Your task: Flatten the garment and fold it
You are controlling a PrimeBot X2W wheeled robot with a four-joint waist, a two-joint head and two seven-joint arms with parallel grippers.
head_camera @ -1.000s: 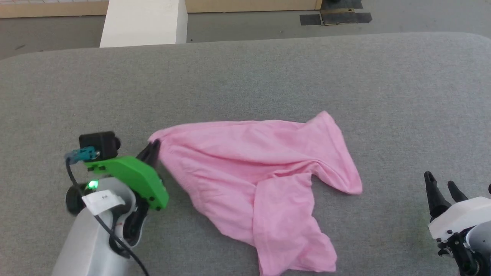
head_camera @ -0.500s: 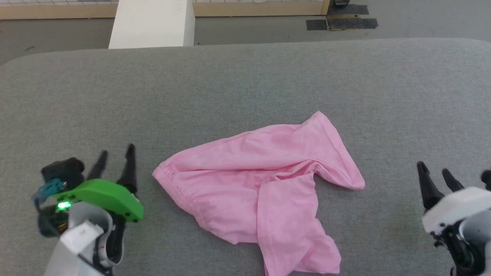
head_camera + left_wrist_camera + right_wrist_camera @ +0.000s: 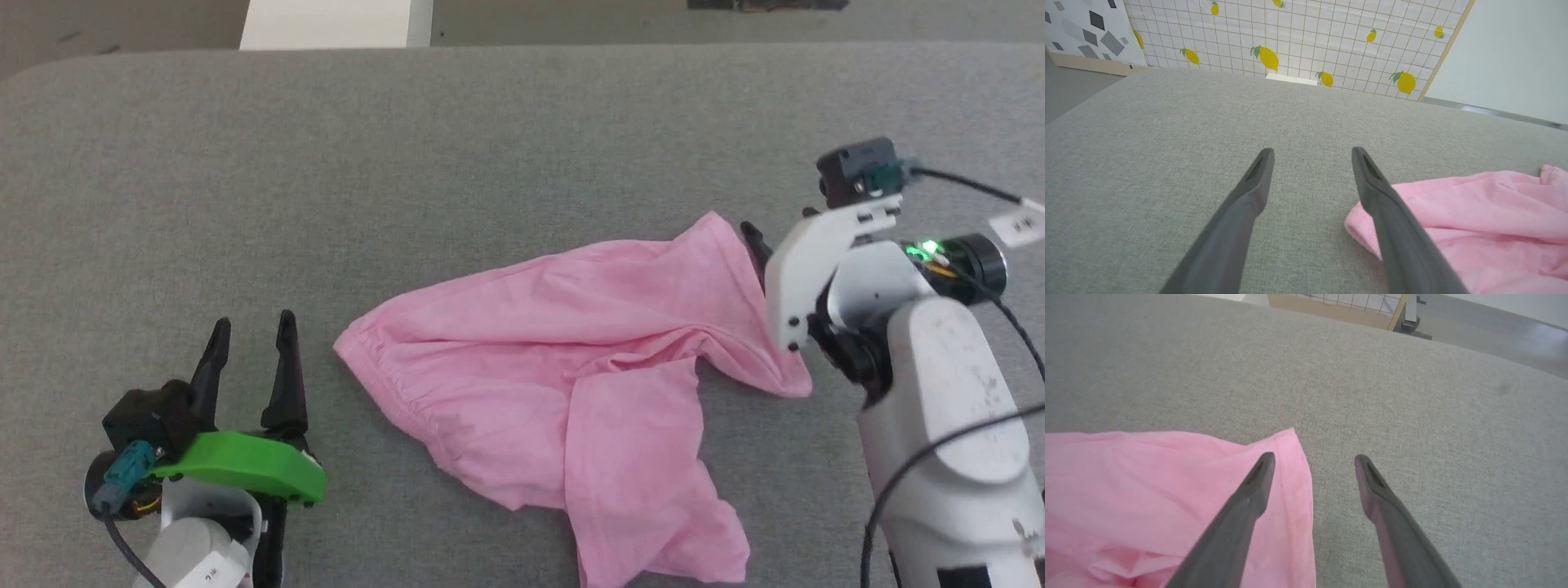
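Observation:
The garment (image 3: 571, 384) is a light-pink cloth lying crumpled on the grey table, with a flap folded over at its near side. Its gathered edge (image 3: 367, 363) points left. My left gripper (image 3: 251, 327) stands open at the lower left, a short way off that edge and touching nothing. In the left wrist view, the garment (image 3: 1474, 212) lies just right of the open left gripper (image 3: 1312, 150). My right gripper (image 3: 755, 245) is at the garment's far right corner. The right wrist view shows the right gripper (image 3: 1314, 458) open, straddling the garment's hemmed corner (image 3: 1290, 473).
The grey padded table (image 3: 522, 147) stretches wide around the cloth. A white block (image 3: 335, 20) stands beyond its far edge on the floor. A lemon-patterned grid wall (image 3: 1290, 36) rises behind the table in the left wrist view.
My left gripper opened, let go of the gathered corner and pulled back to the lower left. The right arm swung up from the lower right to the garment's right corner. The camera tilted.

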